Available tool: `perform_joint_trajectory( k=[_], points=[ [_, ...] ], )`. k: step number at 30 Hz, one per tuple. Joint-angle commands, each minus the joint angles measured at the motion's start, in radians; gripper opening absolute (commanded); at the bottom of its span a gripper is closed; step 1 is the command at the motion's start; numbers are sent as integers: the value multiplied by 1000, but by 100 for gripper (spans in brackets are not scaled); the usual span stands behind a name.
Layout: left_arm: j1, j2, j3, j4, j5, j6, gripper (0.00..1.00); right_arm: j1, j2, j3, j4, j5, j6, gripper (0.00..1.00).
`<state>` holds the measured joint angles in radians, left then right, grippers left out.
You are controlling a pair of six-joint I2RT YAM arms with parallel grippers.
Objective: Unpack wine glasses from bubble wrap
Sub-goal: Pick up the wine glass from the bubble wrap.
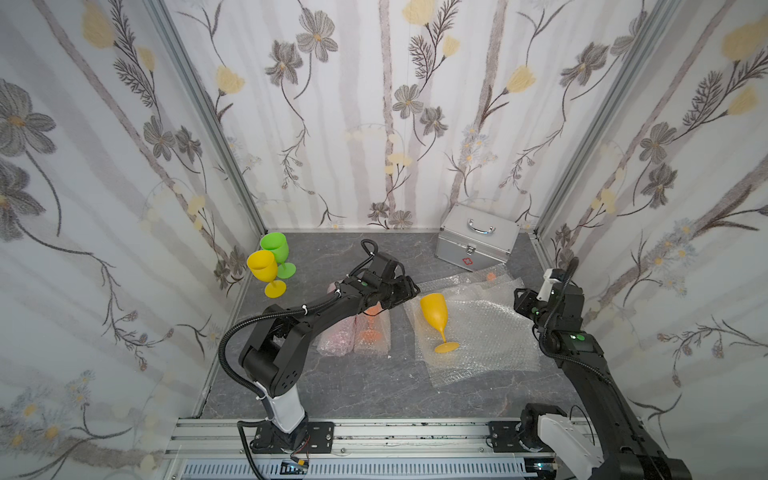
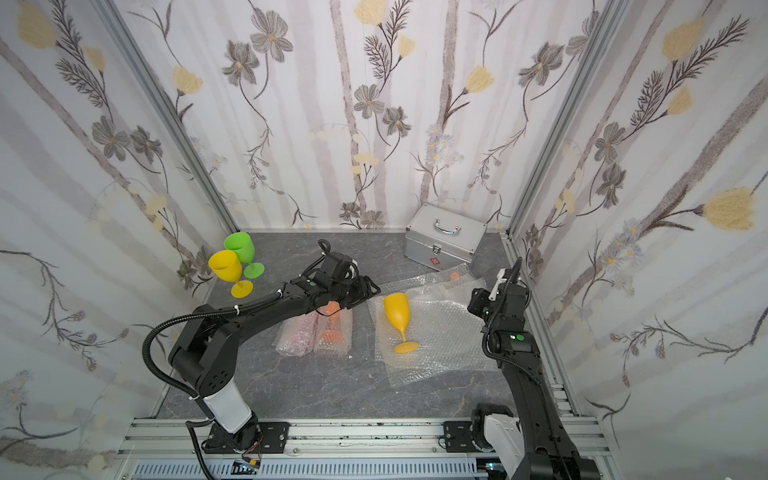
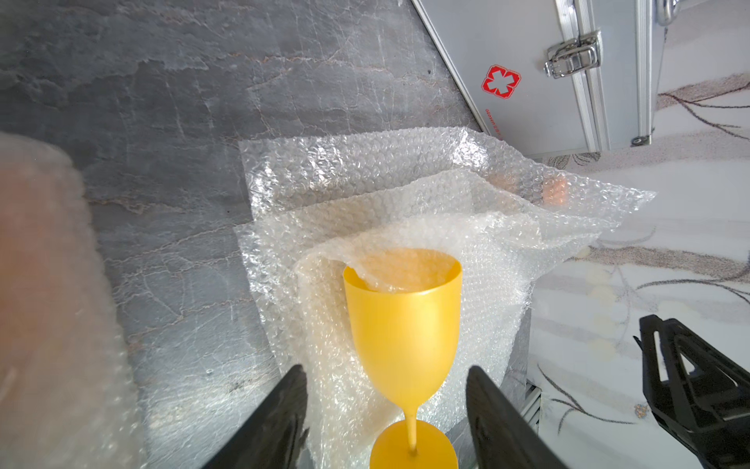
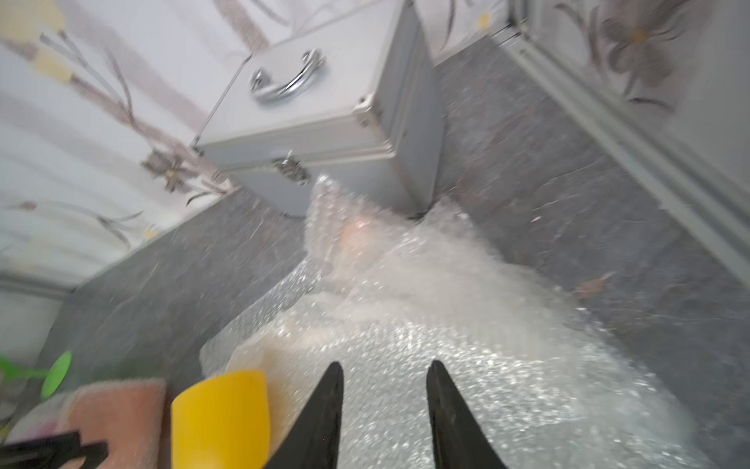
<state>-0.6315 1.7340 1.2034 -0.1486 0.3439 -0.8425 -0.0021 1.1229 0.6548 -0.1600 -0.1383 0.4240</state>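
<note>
Left wrist view: left fingers (image 3: 280, 418) wide apart, gripping nothing, goblet (image 3: 401, 325) between them, lying on flat wrap (image 3: 365, 174) with a flap tucked in its mouth. Close on stem, lift slowly to shed flap. Pin wrap beneath right fingers (image 4: 320, 414), partly apart, empty.

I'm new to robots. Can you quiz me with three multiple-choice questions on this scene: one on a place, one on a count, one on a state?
1. Where does the silver case stand? A) far right corner B) far left corner C) front edge
2. How many goblets stand upright? A) one B) two C) four
3. The amber-yellow goblet is: A) wrapped B) upright C) lying on flat bubble wrap
Answers: 1A, it sits by the back wall, right; 2B, the green goblet and yellow goblet stand together; 3C, it lies bare on its side.
</note>
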Motion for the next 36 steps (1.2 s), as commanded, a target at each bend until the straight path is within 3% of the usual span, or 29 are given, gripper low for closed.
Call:
perform_joint_trajectory(
  k=[1,6,12,28,31,36],
  points=[
    [3,-35,-21,-20,-12,16,64,98,83,19,-36,-170,-37,36],
    [17,-98,-84,-20,-26,15,65,279,252,23,-12,-229,-49,36],
    [33,-163,-155,-14,-43,8,65,392,379,44,37,-263,-31,37],
    [65,-220,-240,19,-44,-7,65,494,551,78,-21,-215,-71,38],
    [66,-226,-242,20,-46,-7,65,500,565,78,-11,-218,-71,32],
    [73,-242,-243,13,-45,-7,64,501,528,72,-4,-234,-70,14]
  ],
)
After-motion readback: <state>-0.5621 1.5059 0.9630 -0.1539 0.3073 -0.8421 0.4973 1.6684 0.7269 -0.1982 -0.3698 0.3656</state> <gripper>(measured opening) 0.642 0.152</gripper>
